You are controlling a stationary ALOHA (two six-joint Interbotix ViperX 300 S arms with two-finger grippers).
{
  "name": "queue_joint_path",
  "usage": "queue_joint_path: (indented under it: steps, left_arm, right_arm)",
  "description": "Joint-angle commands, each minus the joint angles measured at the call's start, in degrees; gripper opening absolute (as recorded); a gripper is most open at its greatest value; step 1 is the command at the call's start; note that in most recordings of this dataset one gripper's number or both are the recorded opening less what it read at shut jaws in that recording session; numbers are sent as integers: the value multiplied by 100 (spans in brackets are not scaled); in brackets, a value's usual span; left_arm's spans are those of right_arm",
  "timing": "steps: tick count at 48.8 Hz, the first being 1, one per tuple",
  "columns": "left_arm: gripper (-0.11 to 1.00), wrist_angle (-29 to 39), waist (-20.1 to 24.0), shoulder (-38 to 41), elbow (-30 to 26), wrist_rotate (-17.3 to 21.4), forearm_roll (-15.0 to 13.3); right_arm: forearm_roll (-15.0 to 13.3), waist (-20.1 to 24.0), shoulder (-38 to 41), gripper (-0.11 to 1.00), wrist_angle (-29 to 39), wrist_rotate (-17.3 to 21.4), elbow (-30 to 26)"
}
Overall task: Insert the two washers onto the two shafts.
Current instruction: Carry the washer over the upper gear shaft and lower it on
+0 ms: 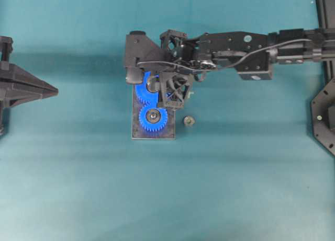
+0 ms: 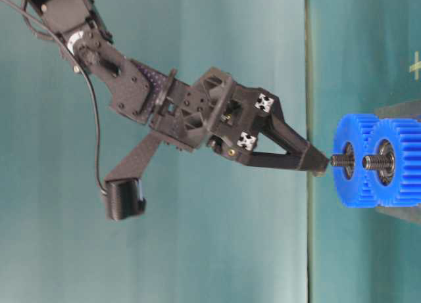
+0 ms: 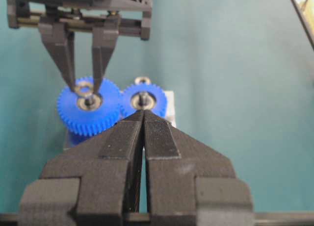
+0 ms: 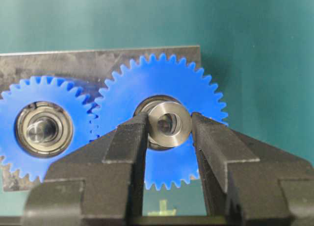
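Observation:
My right gripper (image 4: 169, 124) is shut on a silver washer (image 4: 170, 124) and holds it by its rim. The washer is in front of the shaft at the centre of a blue gear (image 4: 162, 88), and the shaft end shows through its hole. In the table-level view the fingertips (image 2: 318, 165) are right at the end of that shaft (image 2: 341, 160). I cannot tell whether the washer is over it. In the overhead view this gripper (image 1: 156, 87) covers the far gear. My left gripper (image 1: 52, 92) is shut and empty at the far left, well away from the plate.
A second blue gear (image 1: 153, 118) with its own shaft sits on the same dark plate (image 1: 170, 134). A small round metal part (image 1: 189, 121) lies on the teal table just right of the plate.

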Motion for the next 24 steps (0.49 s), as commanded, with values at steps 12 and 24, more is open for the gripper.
queue_joint_path:
  steps: [12,24]
  left_arm:
    - [1,-26,9,18,-26,-26,18]
    - [1,-26,9,18,-9,-26,18]
  right_arm:
    - [0,26,-97,32,70,-79,-141]
    - [0,44,-44,32,62,-79,-167]
